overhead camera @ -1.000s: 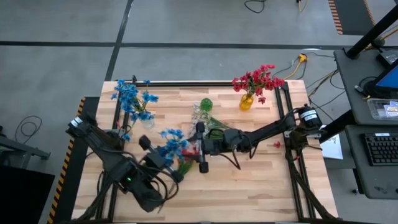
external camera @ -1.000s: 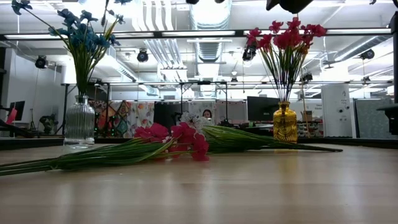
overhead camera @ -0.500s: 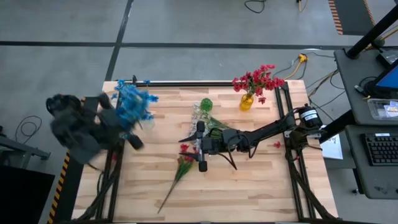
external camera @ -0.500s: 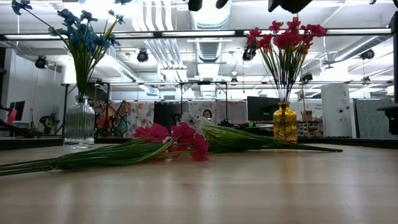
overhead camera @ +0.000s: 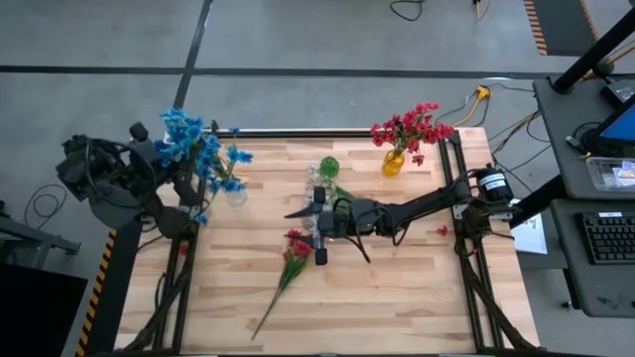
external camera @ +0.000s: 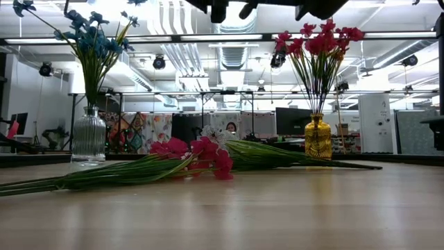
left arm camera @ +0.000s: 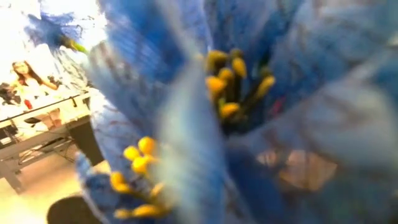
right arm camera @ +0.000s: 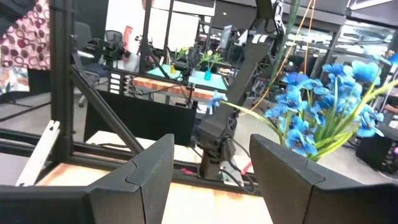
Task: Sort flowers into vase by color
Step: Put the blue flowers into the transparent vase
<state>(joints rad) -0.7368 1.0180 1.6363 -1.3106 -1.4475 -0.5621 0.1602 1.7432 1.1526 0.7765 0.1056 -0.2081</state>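
High view places the left gripper (overhead camera: pixel 149 159) off the table's left-rear corner, closed on a blue spray (overhead camera: pixel 182 129) carried just beside the clear vase (overhead camera: pixel 233 192) that already holds blue flowers (overhead camera: pixel 213 159). The right gripper (overhead camera: pixel 317 223) sits mid-table with its fingers apart and nothing between them, hovering near the white spray (overhead camera: pixel 322 183) and just behind the red spray (overhead camera: pixel 295 248) lying flat on the boards. The yellow vase (overhead camera: pixel 394 162) at the rear right holds the red flowers (overhead camera: pixel 412 126).

Risks, as judged: the carried stem could snag the standing blue blossoms on the way in and tip the clear vase, which stands close to the table edge. The stem might also miss the narrow mouth and drop beside it. The right gripper, descending among overlapping stems, might catch two sprays at once.

Obscured: the left wrist view is filled by blue petals, so that arm's fingers and the grip point on the stem cannot be seen. The low view cuts both grippers off at the top. Where the white and red stems cross is hard to make out
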